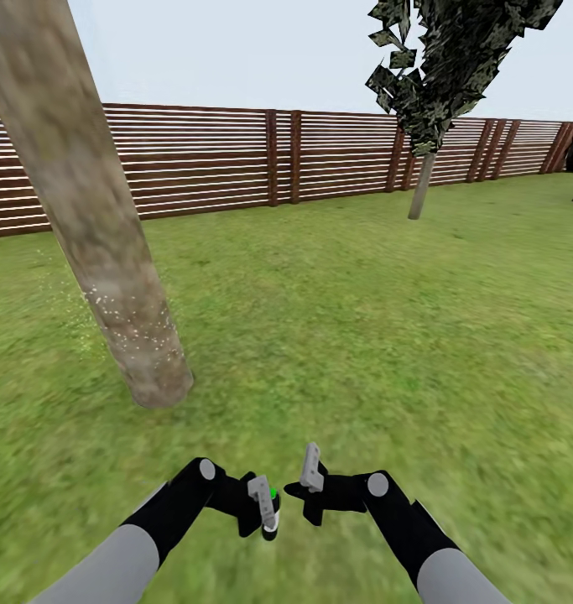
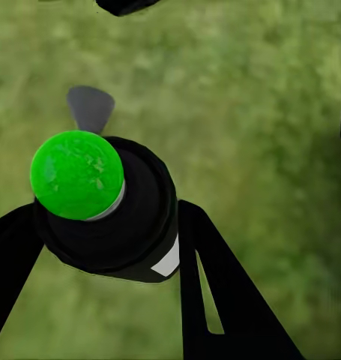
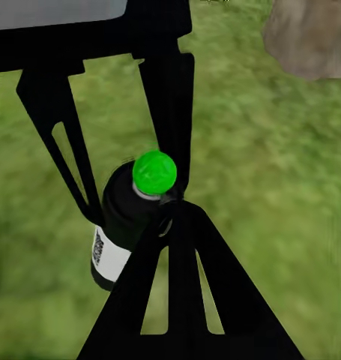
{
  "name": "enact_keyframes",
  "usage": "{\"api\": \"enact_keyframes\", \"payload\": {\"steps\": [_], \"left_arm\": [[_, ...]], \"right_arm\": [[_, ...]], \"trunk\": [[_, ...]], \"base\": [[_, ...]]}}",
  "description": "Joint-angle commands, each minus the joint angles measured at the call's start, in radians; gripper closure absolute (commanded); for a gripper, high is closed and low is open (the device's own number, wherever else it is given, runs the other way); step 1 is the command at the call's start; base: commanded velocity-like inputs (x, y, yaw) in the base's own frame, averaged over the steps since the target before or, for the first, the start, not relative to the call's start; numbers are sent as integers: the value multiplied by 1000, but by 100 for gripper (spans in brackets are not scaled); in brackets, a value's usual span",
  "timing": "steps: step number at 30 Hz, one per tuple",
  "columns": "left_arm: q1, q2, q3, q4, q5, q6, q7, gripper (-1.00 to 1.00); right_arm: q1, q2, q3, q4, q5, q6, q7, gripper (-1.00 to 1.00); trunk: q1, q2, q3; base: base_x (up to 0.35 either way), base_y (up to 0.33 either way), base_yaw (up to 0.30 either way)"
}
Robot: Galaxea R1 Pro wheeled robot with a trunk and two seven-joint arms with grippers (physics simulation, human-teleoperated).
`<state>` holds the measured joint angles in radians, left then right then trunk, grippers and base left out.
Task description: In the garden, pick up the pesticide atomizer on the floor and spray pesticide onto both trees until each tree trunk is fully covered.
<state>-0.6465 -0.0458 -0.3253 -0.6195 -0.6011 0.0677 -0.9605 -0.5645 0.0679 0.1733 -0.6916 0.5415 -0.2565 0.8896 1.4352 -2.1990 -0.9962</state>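
One trunk (image 1: 93, 226), the near one, carries a band of pale specks low down, which I judge to be spray, so the spraying looks begun but far from complete: most of that column is bare of specks, and the far tree (image 1: 429, 109) by the fence (image 1: 236, 155) looks untouched. The pick-up is done. The atomizer (image 1: 272, 510), a black bottle with a green cap and a white label, is off the grass (image 1: 362, 335) and clamped between the fingers of the left gripper (image 1: 265, 503), held in front of the trunk's base and a little to its right in the head view. The left wrist view shows the cap (image 2: 77, 174) end-on with a black finger (image 2: 215, 285) against the bottle's side. The right gripper (image 1: 313, 470) sits just beside the bottle; whether its fingers are apart or together I cannot tell. The ground is blurry green lawn running from the trunk out to the brown slatted fence, under a pale sky.
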Motion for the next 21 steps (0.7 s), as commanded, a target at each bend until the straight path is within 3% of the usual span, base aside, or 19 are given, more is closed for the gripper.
{"api": "enact_keyframes", "payload": {"steps": [1,7,21], "left_arm": [[0,-1,0,0,2,-1,0,100],[0,-15,0,0,7,-7,0,100],[1,-15,1,1,11,-16,-35,100]], "right_arm": [[0,1,0,0,0,0,0,100],[0,1,0,0,2,0,26,100],[0,-2,-2,3,3,-1,28,100]], "trunk": [[0,0,0],[0,0,0],[0,0,0]], "base": [[0,0,0],[0,0,0],[0,0,0]]}}
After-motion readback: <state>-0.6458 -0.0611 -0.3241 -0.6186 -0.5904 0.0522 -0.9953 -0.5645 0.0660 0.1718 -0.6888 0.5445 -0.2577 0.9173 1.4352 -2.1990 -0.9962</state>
